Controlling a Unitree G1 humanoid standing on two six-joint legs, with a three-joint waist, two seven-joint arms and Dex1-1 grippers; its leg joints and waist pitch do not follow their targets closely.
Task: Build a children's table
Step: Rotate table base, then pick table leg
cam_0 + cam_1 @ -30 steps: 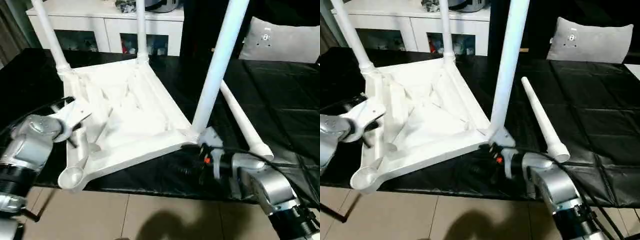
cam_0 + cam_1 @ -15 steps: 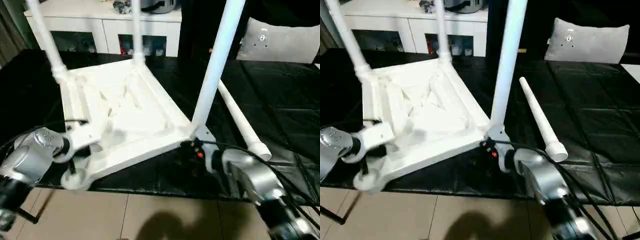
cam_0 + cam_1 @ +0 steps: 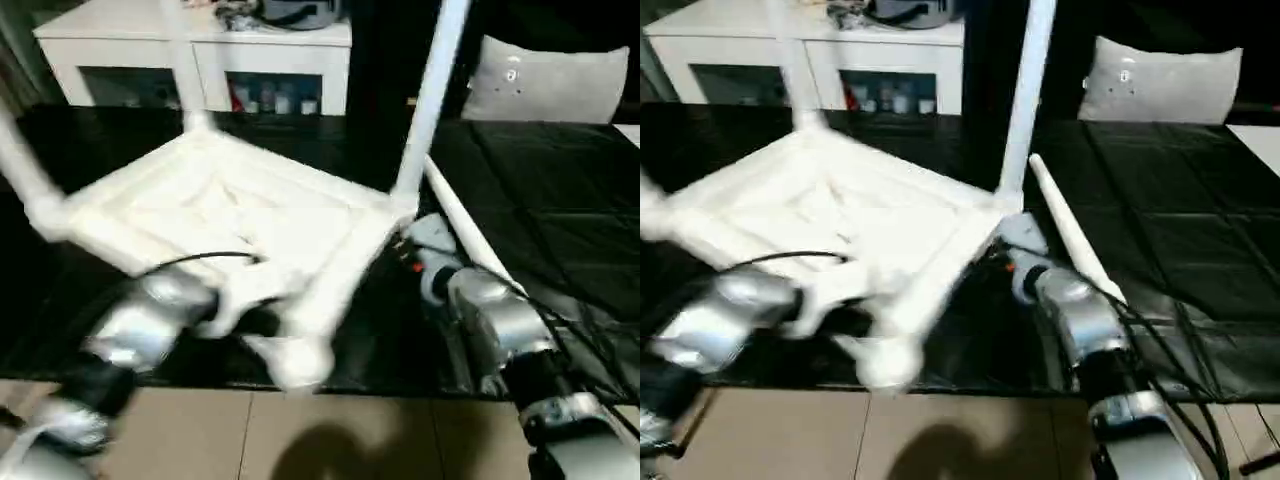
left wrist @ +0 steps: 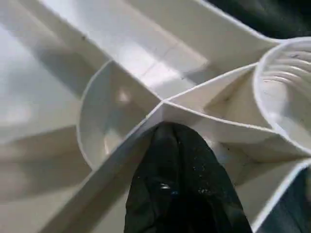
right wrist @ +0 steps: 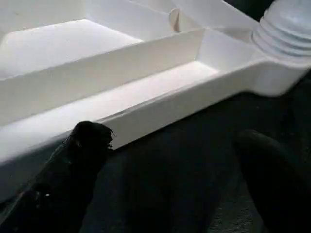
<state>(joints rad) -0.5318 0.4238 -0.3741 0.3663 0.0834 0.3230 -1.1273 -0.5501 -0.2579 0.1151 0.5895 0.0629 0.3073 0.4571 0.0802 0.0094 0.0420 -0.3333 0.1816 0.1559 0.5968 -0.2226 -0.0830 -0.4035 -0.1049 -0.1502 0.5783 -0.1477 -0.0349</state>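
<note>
Tabletop (image 3: pixel 230 215), white and ribbed, lies upside down on our black bench (image 3: pixel 560 200), its near corner at the bench's front edge. From the head views we see three legs standing up out of its corner sockets: one at the left corner (image 3: pixel 25 180), one at the far corner (image 3: pixel 178 60) and one at the right corner (image 3: pixel 430 100). A fourth, loose leg (image 3: pixel 1070 235) lies flat on the bench just beside that right corner. Behind the bench stands a white cabinet (image 3: pixel 200 55), and a grey cushion (image 3: pixel 550 85) lies at the far right. Our left gripper (image 3: pixel 235 305) sits at the tabletop's near edge, beside the empty corner socket (image 3: pixel 295 360); our right gripper (image 3: pixel 415 255) is close to the right corner. In the left wrist view our jaws are clenched, one black finger (image 4: pixel 182 189) pressed against a thin rib of the tabletop's underside, with the round empty socket (image 4: pixel 286 92) near it. In the right wrist view our jaws are released wide, one finger (image 5: pixel 73 170) touching the tabletop's outer side wall (image 5: pixel 160 109), the other (image 5: pixel 274 179) well apart over the black bench.
</note>
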